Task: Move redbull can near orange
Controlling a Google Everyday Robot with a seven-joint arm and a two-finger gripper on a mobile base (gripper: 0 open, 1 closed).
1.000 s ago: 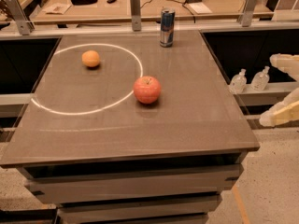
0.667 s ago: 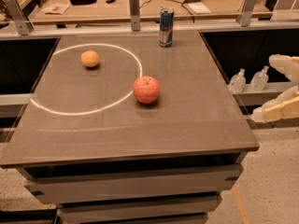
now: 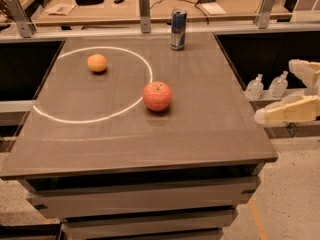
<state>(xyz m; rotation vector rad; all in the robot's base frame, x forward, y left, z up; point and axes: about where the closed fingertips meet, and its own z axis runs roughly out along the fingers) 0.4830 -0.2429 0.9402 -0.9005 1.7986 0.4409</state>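
The redbull can (image 3: 178, 29), blue and silver, stands upright at the far edge of the grey table (image 3: 200, 134), right of centre. The orange (image 3: 97, 63) lies at the far left, inside a white circle drawn on the tabletop. My gripper (image 3: 275, 90) is off the table's right edge, level with its middle, well to the right of and nearer than the can. Its two pale fingers (image 3: 287, 111) stand apart, open and empty.
A red apple (image 3: 157, 96) lies near the table's centre on the white circle line (image 3: 145, 64), between the can and the near edge. Two small clear bottles (image 3: 265, 86) stand on a shelf right of the table. A cluttered bench (image 3: 100, 4) runs behind the table.
My gripper has moved left, closer to the table's right edge. The can, orange and apple have not moved.
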